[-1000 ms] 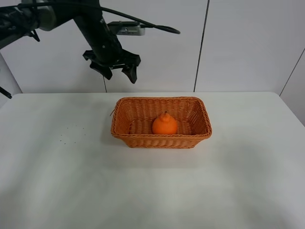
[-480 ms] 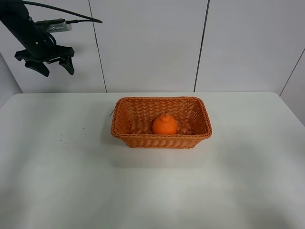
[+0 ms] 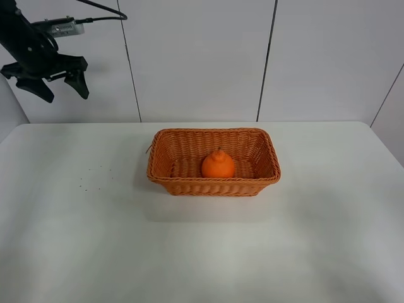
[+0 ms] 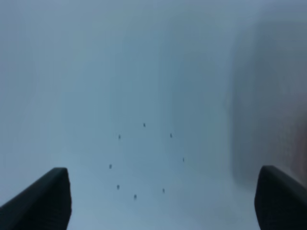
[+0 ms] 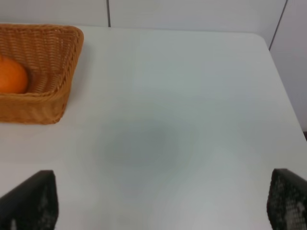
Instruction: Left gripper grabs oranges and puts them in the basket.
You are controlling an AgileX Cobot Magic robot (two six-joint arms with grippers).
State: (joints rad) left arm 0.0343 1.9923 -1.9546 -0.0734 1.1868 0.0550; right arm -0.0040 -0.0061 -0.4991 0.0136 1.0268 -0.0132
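The orange (image 3: 218,165) sits upright inside the woven wicker basket (image 3: 170,140) near the table's middle. It also shows in the right wrist view (image 5: 10,75), in the basket (image 5: 57,48). My left gripper (image 3: 55,86) is open and empty, raised high at the far left, well away from the basket. Its wrist view shows its two fingertips (image 4: 45,201) wide apart over bare white table with small dark specks. My right gripper (image 5: 158,203) is open and empty over the table to the right of the basket; it is out of the high view.
The white table (image 3: 202,240) stretches around the basket. A few small dark specks (image 3: 95,177) lie on it to the basket's left. White wall panels (image 3: 196,57) stand behind the table's far edge.
My left gripper has swung from above the basket's back left corner far to the left, staying open and empty. The orange and basket have not moved.
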